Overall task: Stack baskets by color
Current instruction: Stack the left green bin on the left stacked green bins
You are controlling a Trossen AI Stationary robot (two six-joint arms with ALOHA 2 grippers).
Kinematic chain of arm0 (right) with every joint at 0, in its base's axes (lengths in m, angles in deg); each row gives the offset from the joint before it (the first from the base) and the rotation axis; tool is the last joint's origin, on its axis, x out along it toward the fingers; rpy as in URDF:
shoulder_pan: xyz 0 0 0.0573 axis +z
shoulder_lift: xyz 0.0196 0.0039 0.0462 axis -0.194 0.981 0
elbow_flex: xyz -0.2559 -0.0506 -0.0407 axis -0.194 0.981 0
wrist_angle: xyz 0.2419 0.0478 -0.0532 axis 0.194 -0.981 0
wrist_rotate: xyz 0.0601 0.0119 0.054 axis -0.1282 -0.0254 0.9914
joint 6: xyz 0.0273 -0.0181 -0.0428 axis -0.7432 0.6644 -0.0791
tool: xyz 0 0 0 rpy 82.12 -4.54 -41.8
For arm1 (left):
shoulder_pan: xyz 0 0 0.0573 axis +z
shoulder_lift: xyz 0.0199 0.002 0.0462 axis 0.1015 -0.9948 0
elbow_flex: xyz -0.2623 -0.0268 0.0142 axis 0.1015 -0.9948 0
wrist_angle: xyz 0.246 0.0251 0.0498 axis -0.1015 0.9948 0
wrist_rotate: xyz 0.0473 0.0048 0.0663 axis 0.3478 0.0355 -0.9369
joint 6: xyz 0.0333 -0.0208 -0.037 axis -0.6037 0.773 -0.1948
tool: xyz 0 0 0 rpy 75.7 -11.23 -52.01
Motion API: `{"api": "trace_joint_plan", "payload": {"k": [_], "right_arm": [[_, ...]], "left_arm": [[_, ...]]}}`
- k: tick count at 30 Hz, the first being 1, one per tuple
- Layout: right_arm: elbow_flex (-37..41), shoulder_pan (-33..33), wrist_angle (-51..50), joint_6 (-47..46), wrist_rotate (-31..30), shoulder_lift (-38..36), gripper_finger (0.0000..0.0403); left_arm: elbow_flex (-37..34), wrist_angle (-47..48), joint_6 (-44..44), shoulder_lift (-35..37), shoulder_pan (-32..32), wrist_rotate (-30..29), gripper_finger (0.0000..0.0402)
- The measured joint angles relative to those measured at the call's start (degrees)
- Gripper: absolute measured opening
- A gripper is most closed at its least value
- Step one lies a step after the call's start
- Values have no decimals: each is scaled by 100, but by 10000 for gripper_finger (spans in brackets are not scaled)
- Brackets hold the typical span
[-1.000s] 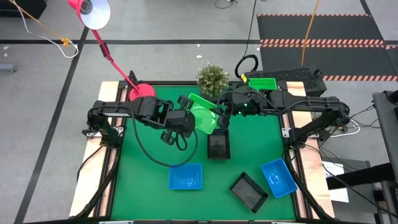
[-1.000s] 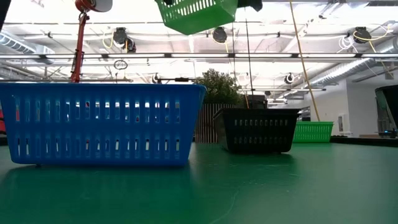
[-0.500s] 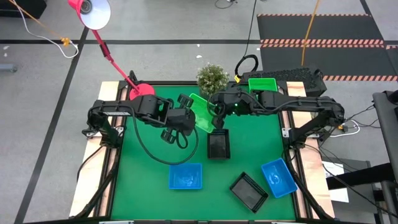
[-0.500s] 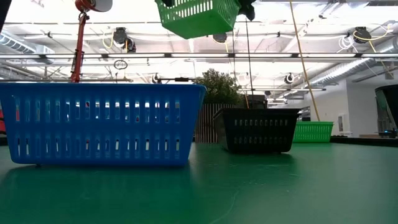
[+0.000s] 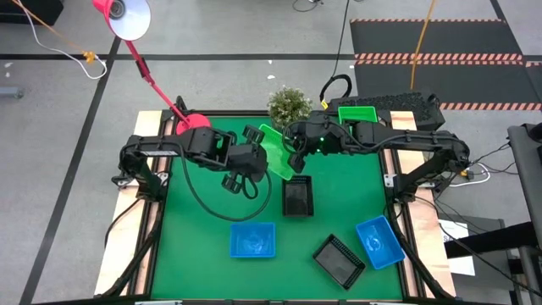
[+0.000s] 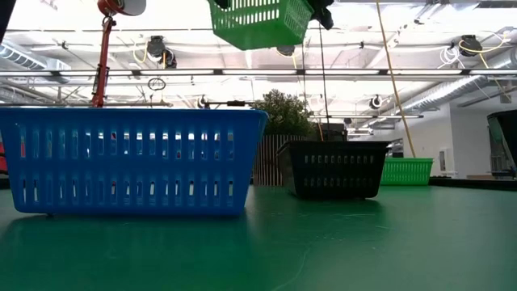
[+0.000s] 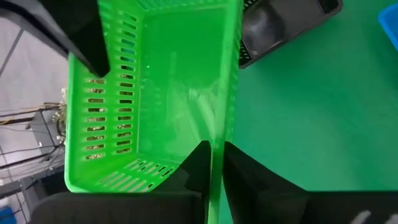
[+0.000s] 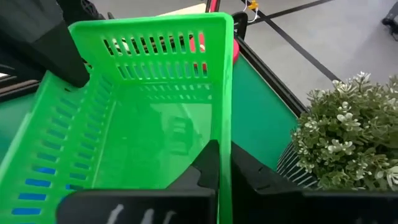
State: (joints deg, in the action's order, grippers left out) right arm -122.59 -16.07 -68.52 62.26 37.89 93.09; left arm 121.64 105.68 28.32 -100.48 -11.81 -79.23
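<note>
A bright green basket (image 5: 276, 151) hangs high above the table's far middle, tilted; it also shows at the top of the low view (image 6: 258, 23). My left gripper (image 5: 259, 155) is shut on one side of it and my right gripper (image 5: 295, 151) on the other. A second green basket (image 5: 356, 113) rests at the far right. On the mat stand two black baskets (image 5: 297, 196) (image 5: 339, 259) and two blue baskets (image 5: 252, 241) (image 5: 378, 241). My left gripper has one finger inside and one outside a long wall of the green basket, at its rim (image 7: 217, 140) near a corner. The fingers slant down from the table's left. The basket is lifted clear of the table. My right gripper pinches the opposite long wall at its rim (image 8: 225, 134), near the diagonally opposite corner, one finger inside the basket and one outside. The fingers slant down from the table's right. The basket is tilted, clear of the table.
A potted plant (image 5: 290, 105) stands at the far edge just behind the held basket. A red lamp base (image 5: 193, 124) sits at the far left, its arm rising toward the back. The farther black basket lies right below the grippers.
My right gripper has moved toward the table's left, up to the green basket, and shut on its wall. My left gripper has kept its place on the basket. The basket stays lifted and has shifted slightly.
</note>
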Motion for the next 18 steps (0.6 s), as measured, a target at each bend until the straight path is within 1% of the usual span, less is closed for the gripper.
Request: {"api": "trace_joint_plan", "payload": {"k": [4,9,12,16,18], "right_arm": [[0,-6,-6,0,1,0,3],[0,-2,-14,-17,27,0,3],[2,-2,-84,-42,28,0,2],[4,-2,-108,-42,29,-6,2],[4,-2,-106,-40,27,-13,2]], "left_arm": [[0,-105,45,14,31,-37,90],[0,-312,75,70,24,-37,184],[0,-328,73,148,-8,59,230],[0,-368,119,319,-15,366,272],[7,-428,200,355,-8,398,288]]}}
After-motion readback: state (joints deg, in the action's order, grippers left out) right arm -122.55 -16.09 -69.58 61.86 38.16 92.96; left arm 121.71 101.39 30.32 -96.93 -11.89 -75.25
